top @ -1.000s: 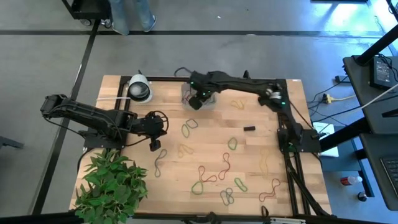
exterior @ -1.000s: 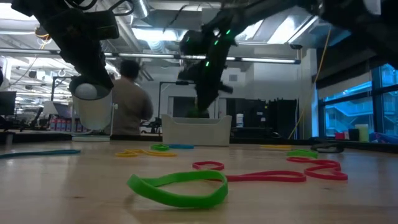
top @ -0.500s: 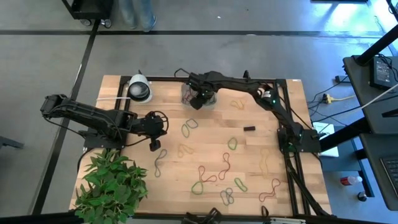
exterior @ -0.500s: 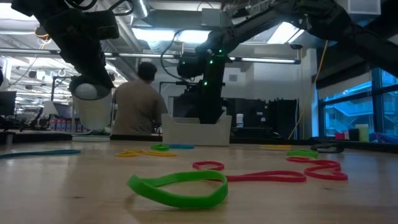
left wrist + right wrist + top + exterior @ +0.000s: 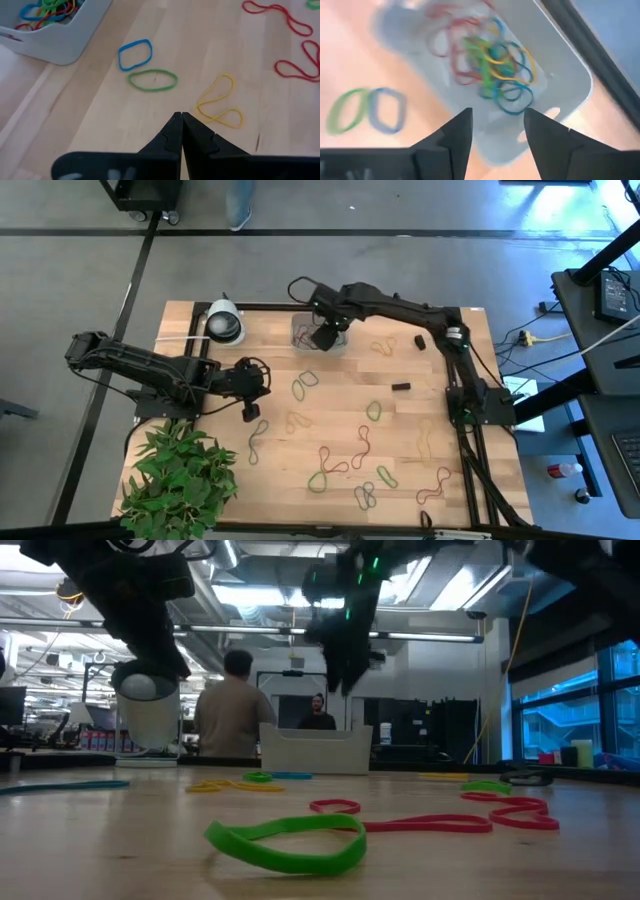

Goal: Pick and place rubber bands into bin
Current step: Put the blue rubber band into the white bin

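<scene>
A: Hanging over the far edge of the pale wooden bench (image 5: 420, 410), the right gripper (image 5: 492, 131) sits directly above the small translucent plastic bin (image 5: 318, 338), its two dark fingers (image 5: 454, 135) partly open with nothing between them.

B: And what lies in the bin?

A: In the right wrist view, a tangle of thin rubber bands (image 5: 490, 60) in red, green, yellow and blue rests on its floor. Just outside its wall a green loop (image 5: 345, 110) and a blue loop (image 5: 385, 110) lie side by side on the wood.

B: Where is the left gripper (image 5: 179, 120)?

A: Low over the left half of the bench, well apart from the bin. Its fingers are pressed together, holding nothing. Ahead of it lie a blue loop, a green loop and a yellow figure-eight band (image 5: 217, 102).

B: The other bands?

A: Many more are scattered over the near and middle bench: red ones (image 5: 355, 455), green ones (image 5: 320, 478), and tan ones near the right side. In the low view a thick green band (image 5: 285, 843) lies nearest, with red bands (image 5: 430, 820) behind it.

B: Anything else?

A: A round white-and-black lamp stands at the far left corner, a green leafy plant (image 5: 180, 478) at the near left corner. Beyond the bench, a person (image 5: 230, 705) stands facing away.
</scene>
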